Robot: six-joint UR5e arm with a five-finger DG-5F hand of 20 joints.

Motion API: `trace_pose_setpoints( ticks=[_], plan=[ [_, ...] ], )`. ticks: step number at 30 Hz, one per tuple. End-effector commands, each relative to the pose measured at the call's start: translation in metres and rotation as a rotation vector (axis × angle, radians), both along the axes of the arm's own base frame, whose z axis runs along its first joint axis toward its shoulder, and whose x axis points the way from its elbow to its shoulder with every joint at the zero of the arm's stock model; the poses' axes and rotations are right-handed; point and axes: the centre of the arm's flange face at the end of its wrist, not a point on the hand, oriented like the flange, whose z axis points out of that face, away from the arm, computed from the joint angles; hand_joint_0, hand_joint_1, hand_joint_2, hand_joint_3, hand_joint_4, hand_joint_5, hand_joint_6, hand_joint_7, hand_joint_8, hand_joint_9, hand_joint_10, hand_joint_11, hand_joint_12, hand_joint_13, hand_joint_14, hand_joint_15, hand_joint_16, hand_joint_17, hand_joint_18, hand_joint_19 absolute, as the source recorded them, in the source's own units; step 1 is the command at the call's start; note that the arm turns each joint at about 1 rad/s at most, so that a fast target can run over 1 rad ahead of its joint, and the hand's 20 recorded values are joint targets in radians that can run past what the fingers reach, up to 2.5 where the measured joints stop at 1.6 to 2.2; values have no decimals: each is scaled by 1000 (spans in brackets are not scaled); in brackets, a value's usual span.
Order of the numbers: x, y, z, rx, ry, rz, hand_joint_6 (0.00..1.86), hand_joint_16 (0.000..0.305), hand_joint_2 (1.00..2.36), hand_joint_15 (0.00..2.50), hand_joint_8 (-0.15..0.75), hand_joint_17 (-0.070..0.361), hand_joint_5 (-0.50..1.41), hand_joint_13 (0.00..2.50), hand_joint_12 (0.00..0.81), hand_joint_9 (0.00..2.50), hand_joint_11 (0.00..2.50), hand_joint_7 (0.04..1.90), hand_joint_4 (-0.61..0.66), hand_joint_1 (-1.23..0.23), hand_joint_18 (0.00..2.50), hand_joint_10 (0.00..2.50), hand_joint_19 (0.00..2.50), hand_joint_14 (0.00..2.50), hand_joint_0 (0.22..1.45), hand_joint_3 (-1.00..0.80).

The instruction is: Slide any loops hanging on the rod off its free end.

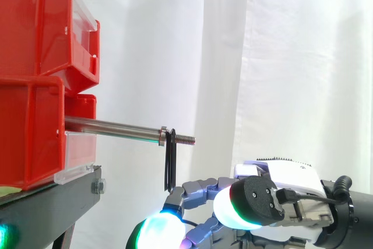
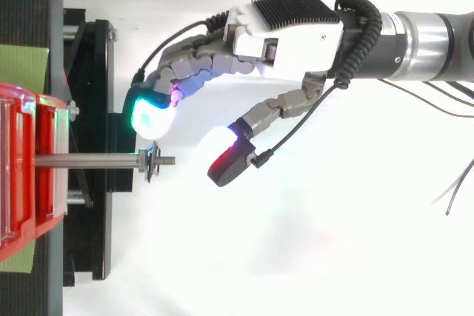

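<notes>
- Up past hand (image 2: 285, 35), beyond its fingertips: rod (image 1: 111, 126) w/ black loop (image 1: 170, 164) hung just inside threaded free end, right beside a nut (image 1: 164, 135).
- Hand released: fingers loosely arched, thumb spread wide, nothing grasped.
- Green-white fingertip (image 2: 152, 118) just beside loop in top view. In side view, sits lower than loop's bottom end. Contact w/ loop: can't tell.
- Thumb pad (image 2: 226, 155) out beyond rod's tip, apart from it.
- Cut off: lower fingers at bottom edge of side view, forearm at right edge.
- From above, loop seen edge-on, just a small dark bit on rod. Material hard to make out.
- Far side of fingertips from wrist: red bins (image 1: 35, 27) stacked on black stand (image 1: 52, 202), rod sticking out from among them toward hand.
- Bin contents hidden by walls, can't tell.
- Under bins: green sheet (image 2: 22, 68), mostly covered.
</notes>
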Motion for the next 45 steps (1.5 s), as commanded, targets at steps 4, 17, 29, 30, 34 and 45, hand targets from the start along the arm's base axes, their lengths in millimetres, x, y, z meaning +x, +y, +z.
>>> trace_pose_setpoints(
  ticks=[4,17,29,30,34,45],
  plan=[
    [1,3,1,3,-3,4,504,38,1006,0,258,87,-179,612,244,714,131,1016,256,-548,521,4,96,0,534,-427],
    [11,11,14,13,-20,15,503,38,1006,0,260,86,-169,607,246,710,132,1072,252,-557,517,4,101,0,534,-432],
    [13,24,15,34,-24,18,503,38,1007,0,260,86,-160,614,242,714,135,1107,251,-565,524,4,108,0,536,-433],
    [14,25,17,41,-26,18,504,38,1006,0,256,86,-159,614,240,715,130,1108,252,-565,526,4,107,0,537,-434],
    [21,27,28,62,-38,22,503,38,1005,0,258,86,-156,617,240,717,137,1110,255,-566,528,4,107,0,538,-436],
    [23,30,31,63,-17,28,503,38,1005,0,260,86,-142,630,238,723,143,1289,211,-571,539,5,116,0,538,-434]
  ],
)
